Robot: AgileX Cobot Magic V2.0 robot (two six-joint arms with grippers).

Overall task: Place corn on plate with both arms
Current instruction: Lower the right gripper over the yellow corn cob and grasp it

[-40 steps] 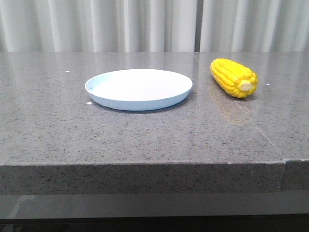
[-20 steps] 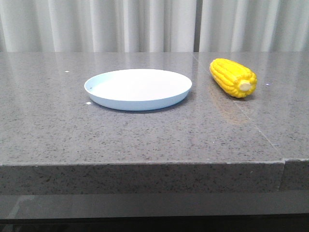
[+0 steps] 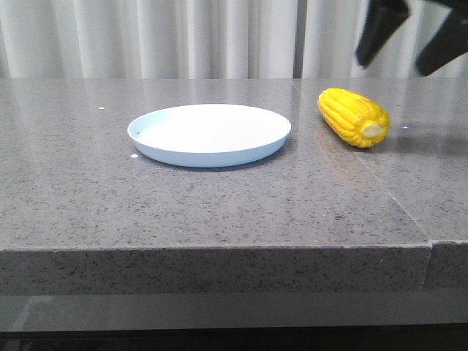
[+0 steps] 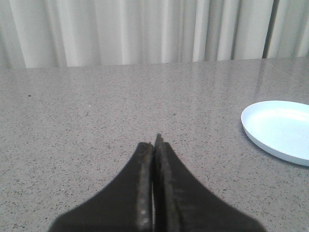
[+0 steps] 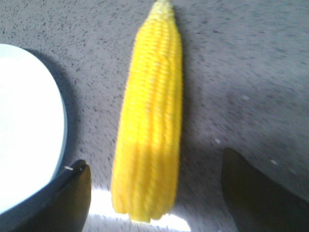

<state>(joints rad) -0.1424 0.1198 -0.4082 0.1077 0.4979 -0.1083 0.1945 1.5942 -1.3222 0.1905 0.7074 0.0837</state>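
The yellow corn (image 3: 353,117) lies on the grey table, right of the pale blue-white plate (image 3: 210,135), a small gap apart, its pale cut end facing front. My right gripper (image 3: 393,64) is open and empty, hanging above and behind the corn. In the right wrist view the corn (image 5: 149,130) lies lengthwise between the spread fingers of the gripper (image 5: 154,162), with the plate (image 5: 24,130) beside it. My left gripper (image 4: 154,145) is shut and empty, high over bare table well left of the plate (image 4: 280,130). It is outside the front view.
The grey speckled stone table (image 3: 219,205) has its front edge near the camera and a seam (image 3: 380,183) running under the corn's side. White curtains (image 3: 183,36) hang behind the table.
My right gripper has come into the front view at the top right, above the corn. The corn and plate have not moved.
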